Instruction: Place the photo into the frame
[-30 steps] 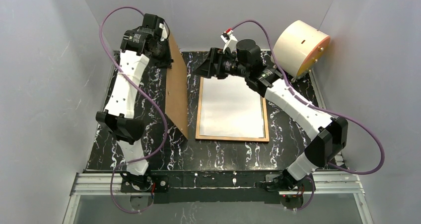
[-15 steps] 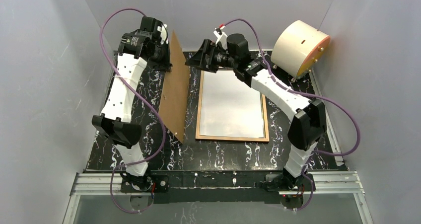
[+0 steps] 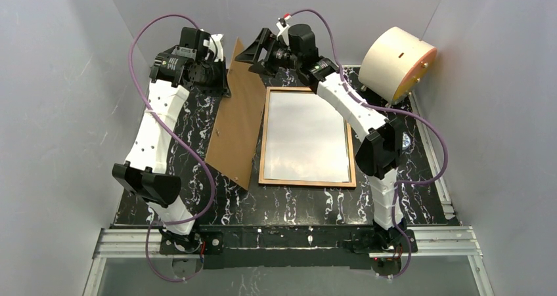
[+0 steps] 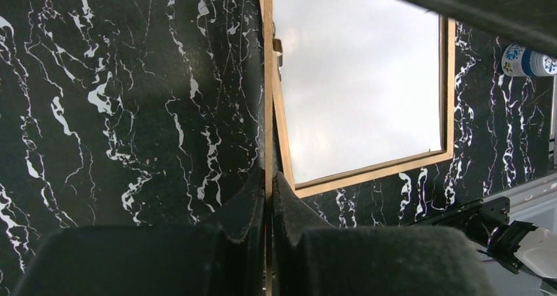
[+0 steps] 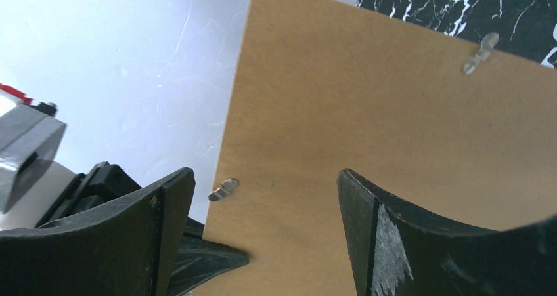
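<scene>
The left fingers [image 4: 244, 207] pinch the backing board [image 3: 235, 122], tilted beside the frame [image 3: 307, 182]. The right fingers [image 5: 138, 224], spread, hover by its top, probably to steady it.

You'll see the frame [image 3: 307, 182] lying flat on the table [image 3: 295, 201], light wood face up. The pale sheet filling it may be the photo [image 3: 306, 135], white back up.

Tilted brown flat backing board [image 3: 236, 122] bars the light-wood rectangular frame [image 3: 307, 181] at its nine o'clock; black marble surface [image 3: 295, 201] at six o'clock lies open.
</scene>
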### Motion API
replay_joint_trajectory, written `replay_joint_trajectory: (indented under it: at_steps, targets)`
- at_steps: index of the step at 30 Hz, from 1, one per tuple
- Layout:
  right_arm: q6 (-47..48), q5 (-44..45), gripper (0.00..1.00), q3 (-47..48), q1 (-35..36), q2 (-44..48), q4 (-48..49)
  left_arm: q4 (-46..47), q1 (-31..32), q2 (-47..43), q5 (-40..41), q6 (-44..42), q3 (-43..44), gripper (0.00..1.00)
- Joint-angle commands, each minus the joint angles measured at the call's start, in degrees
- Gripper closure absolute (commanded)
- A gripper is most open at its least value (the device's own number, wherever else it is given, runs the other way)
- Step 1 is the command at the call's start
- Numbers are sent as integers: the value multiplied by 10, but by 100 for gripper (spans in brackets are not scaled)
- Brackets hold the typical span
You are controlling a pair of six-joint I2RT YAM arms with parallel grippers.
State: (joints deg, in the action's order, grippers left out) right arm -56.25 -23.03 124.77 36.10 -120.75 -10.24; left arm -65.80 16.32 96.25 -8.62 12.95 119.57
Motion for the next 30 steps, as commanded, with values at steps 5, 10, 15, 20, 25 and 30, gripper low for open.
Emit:
replay_joint_trajectory:
  at_steps: [5, 10, 15, 20, 25, 30]
  targets:
    - [-8, 1, 12, -28, 11, 7, -4, 25, 0, -23, -18, -11, 17, 100]
    - [-8, 1, 12, -39, 11, 8, -4, 27, 0, -22, -32, -9, 18, 100]
    - [-8, 1, 12, -61, 10, 20, -4, 27, -1, -21, -35, -8, 15, 100]
    - [-8, 1, 12, -89, 11, 30, -4, 31, 0, -22, -38, -6, 9, 100]
    - [-8, 1, 12, -133, 11, 53, -4, 34, 0, -23, -38, -6, 1, 100]
    - [-8, 1, 12, -143, 11, 66, -4, 34, -1, -24, -31, -6, -1, 100]
